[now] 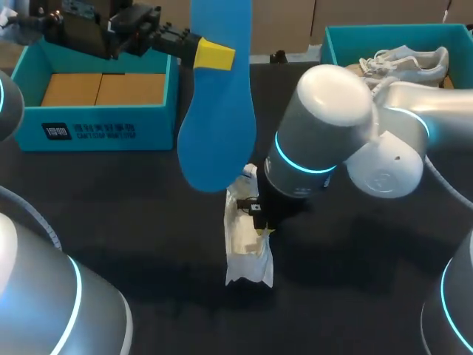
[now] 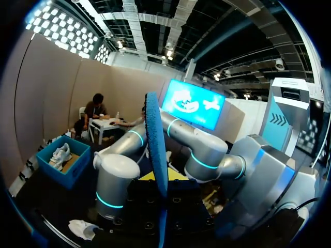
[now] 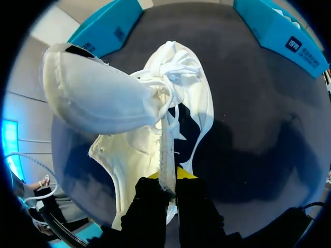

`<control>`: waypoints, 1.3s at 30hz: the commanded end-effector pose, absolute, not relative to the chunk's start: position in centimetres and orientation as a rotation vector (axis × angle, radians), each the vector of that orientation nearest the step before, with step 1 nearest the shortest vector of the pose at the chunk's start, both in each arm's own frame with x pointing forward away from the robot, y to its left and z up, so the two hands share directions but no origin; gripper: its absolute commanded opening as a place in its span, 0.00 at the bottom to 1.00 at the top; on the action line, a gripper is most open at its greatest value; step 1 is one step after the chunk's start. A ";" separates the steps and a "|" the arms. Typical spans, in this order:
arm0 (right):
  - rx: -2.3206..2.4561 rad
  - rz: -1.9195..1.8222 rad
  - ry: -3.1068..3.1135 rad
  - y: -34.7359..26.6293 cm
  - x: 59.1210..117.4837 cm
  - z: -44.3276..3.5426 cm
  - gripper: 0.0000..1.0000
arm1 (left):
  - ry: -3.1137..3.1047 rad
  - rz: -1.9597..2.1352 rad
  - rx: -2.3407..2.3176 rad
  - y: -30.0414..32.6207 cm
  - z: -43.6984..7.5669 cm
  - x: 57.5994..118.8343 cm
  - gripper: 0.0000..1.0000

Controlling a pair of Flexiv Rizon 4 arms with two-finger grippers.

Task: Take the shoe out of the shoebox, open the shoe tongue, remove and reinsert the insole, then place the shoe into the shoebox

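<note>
Left gripper [image 1: 214, 53]: over the table's back-left part, in front of the shoebox [image 1: 96, 129], fingers clenched on the insole [image 1: 218, 126].
- Insole blue, held in the air clear of the table, long axis near upright, broad rounded end hanging lowest.
- Yellow fingertip pressed flat against its face in the head view.
- Seen edge-on from the left wrist, a thin blue blade [image 2: 155, 144] running straight up from the gripper.

Right gripper [image 3: 168, 183]: low over the table's middle, pointing down, grasping the shoe [image 1: 247, 251].
- One dark finger on each side of a thin upright strip of the shoe's side wall.
- Yellow tip visible just behind the strip.
- Right arm [image 1: 332, 126] in from the right edge, its bulk covering much of the shoe's back end in the head view.

Shoe: white, resting on the dark table [image 1: 133, 222] near the centre, outside both boxes, directly below the insole's hanging end.
- From the right wrist, opening spread wide, pale lining in plain sight.
- Tongue [image 3: 98, 93] pulled up and over to one side, black tag at its tip.
- Laces [image 3: 170, 72] loose, bunched ahead of the gripper.

Shoebox: teal, at the back-left corner, open, plain brown cardboard inside.

Second box [image 1: 336, 41]: teal, at the back-right corner, with a second shoe [image 1: 410, 63], white, laces up, lying inside. Well apart from both grippers.
</note>
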State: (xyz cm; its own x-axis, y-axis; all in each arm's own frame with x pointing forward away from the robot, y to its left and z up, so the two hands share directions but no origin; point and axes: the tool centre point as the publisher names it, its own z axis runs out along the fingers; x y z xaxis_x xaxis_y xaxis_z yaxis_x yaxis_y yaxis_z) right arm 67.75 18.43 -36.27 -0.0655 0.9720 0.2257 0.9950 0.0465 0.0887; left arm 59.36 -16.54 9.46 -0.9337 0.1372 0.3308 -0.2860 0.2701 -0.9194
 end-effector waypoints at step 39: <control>-1.900 -0.690 -1.969 13.5 66.5 -31.3 1.00 | -2.204 1.700 0.133 -16.6 9.5 59.5 0.00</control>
State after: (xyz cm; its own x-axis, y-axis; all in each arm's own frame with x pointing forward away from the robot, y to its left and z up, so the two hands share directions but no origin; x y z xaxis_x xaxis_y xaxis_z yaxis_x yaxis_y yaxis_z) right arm 66.96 14.34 -31.61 -0.0613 0.8598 0.5069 0.9931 0.0020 0.1168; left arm 59.36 -16.54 9.46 -0.9337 0.1373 0.3308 -0.2860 0.2701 -0.9194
